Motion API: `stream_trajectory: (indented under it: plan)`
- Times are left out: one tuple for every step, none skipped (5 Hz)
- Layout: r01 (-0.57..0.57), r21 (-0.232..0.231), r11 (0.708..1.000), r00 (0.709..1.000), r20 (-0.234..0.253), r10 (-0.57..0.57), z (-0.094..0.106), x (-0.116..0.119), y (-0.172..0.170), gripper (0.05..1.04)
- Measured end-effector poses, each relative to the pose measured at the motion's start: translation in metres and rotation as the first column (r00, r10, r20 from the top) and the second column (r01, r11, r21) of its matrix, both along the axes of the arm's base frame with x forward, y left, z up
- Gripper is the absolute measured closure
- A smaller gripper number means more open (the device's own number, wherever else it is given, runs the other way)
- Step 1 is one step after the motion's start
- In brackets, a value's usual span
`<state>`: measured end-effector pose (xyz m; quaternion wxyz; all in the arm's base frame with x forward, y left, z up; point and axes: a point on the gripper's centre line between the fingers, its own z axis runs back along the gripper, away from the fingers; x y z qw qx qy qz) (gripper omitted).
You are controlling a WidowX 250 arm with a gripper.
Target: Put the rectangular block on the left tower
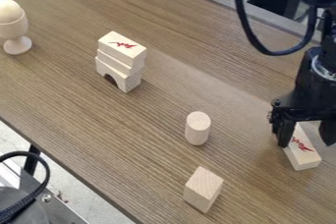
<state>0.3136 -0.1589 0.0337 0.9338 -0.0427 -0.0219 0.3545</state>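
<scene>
Foreground items are located along the lower part of the view: at the lower left corner, a black cable [44, 181] is looped beside metal hardware [58, 212]; toward the bottom centre, a plain wooden block [203, 194] is set on the table [98, 154]. Beyond that block, a cylinder [197, 129] is stood upright.

The arm [310, 73] is positioned at the right side of the view, with its gripper [306, 142] pointed down. Its two fingers are spread, with a gap left between them. The rectangular block [304, 157], marked in red on its upper face, is laid flat on the table beneath the gripper. Its far end is located between the fingers, and its near end is extended past them toward the camera. Whether either finger is touched by the block cannot be determined.

The left tower [122, 62] is located left of centre, well apart from the gripper. It is composed of three stacked pieces: an arch at the base, a flat piece in the middle, and a red-marked piece on top. At the upper left, a ball [9, 11] is seated in a stemmed cup [13, 29].
</scene>
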Motion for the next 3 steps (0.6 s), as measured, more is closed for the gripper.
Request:
stream_trajectory:
  plan:
    - [-0.02,0.006,1.0,1.0,-0.011,0.02,-0.0043,-0.0005,0.0013,0.127]
    - [-0.053,0.015,0.998,0.998,-0.02,0.053,-0.0092,-0.0032,0.007,0.404]
    - [-0.063,0.032,0.997,0.998,-0.023,0.064,-0.009,-0.0031,0.0106,0.529]
